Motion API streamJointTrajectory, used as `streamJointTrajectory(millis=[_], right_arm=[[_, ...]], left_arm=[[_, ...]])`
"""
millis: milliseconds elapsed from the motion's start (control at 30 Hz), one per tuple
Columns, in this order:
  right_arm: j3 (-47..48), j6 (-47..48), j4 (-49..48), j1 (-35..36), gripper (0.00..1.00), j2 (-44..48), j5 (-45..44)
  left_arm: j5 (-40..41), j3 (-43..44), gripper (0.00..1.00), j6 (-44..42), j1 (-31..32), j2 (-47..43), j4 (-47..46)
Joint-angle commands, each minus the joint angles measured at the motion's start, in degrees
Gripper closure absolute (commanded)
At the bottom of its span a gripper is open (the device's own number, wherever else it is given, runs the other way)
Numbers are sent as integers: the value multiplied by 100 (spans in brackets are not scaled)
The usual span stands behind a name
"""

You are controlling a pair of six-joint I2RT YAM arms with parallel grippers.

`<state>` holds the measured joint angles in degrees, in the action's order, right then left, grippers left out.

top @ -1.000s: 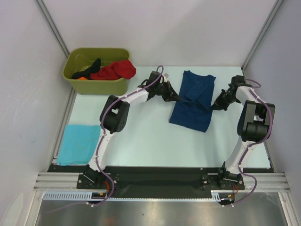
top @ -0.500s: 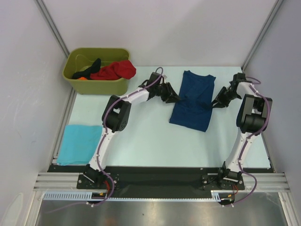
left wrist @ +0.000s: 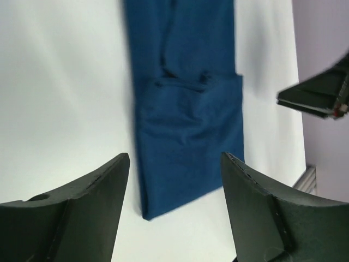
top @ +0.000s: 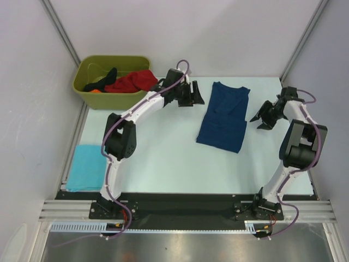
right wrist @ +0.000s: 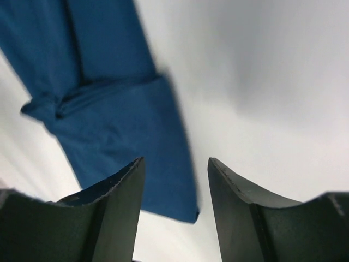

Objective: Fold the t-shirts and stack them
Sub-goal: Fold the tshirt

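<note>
Top external — navy t-shirt [top: 223, 117] lies between both parted jaws, untouched.

The navy blue t-shirt [top: 224, 115] is soft, dull cloth with small wrinkles. The turquoise t-shirt [top: 86, 167] is soft cloth too and lies smooth. The red t-shirt [top: 132, 82] and the black t-shirt [top: 107, 76] are crumpled cloth. The green bin [top: 112, 100] is smooth plastic with a little shine. The counter [top: 158, 153] is smooth and dull. The left tool [left wrist: 174, 158] and the right tool [right wrist: 175, 161] have dark, dull fingers. The metal plate [top: 180, 243] in front is shiny.
</note>
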<state>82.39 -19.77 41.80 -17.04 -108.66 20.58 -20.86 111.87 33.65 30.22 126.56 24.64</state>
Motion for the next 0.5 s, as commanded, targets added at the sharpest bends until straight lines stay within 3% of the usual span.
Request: streamJointTrajectory(millis=[0, 133, 333, 467], right_arm=[[-721, -114, -286, 95, 44, 545, 516], [-1628, -106, -383, 332, 32, 1188, 482], [-2595, 122, -515, 587, 31, 1471, 833], [-2684, 246, -647, 798, 32, 1295, 712]], left_arm=[[-235, -288, 26, -780, 291, -79, 242], [73, -894, 24, -1360, 423, -307, 515], [-137, -1510, 23, -1615, 424, -369, 366], [-497, -1501, 27, -1774, 424, -150, 480]])
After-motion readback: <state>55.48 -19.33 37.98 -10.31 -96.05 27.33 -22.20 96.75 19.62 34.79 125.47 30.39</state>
